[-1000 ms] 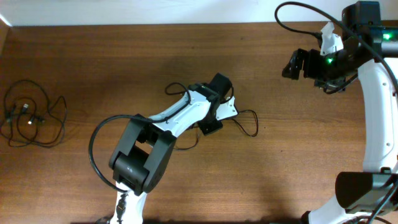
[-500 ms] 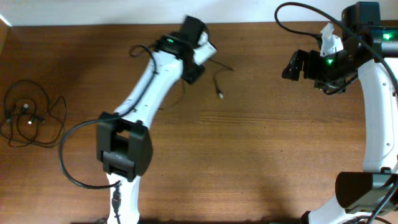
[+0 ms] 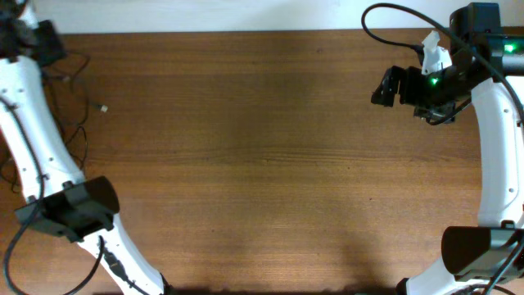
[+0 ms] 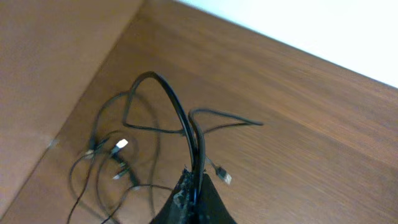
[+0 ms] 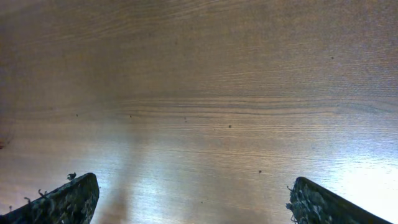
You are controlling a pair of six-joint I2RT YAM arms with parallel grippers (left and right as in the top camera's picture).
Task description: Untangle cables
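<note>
At the table's [image 3: 262, 164] far left corner, my left gripper [image 4: 194, 190] is clamped on one black cable [image 4: 183, 121], which arches above the other cables [image 4: 122, 145] lying loose on the wood. My right gripper [image 5: 189, 200] hangs over the table, fingers spread wide.

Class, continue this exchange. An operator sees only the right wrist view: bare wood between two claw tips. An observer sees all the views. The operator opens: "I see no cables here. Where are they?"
Observer: At the far left edge of the table. The left wrist view shows a loose pile of cables lying there.
Operator: What is the other arm doing?
Observer: The left claw is shut on one cable, which arches up out of it above the pile.
Operator: Where does my claw sit, seen from above?
Observer: The right claw is over the right part of the table, at the opposite end from the pile.
</note>
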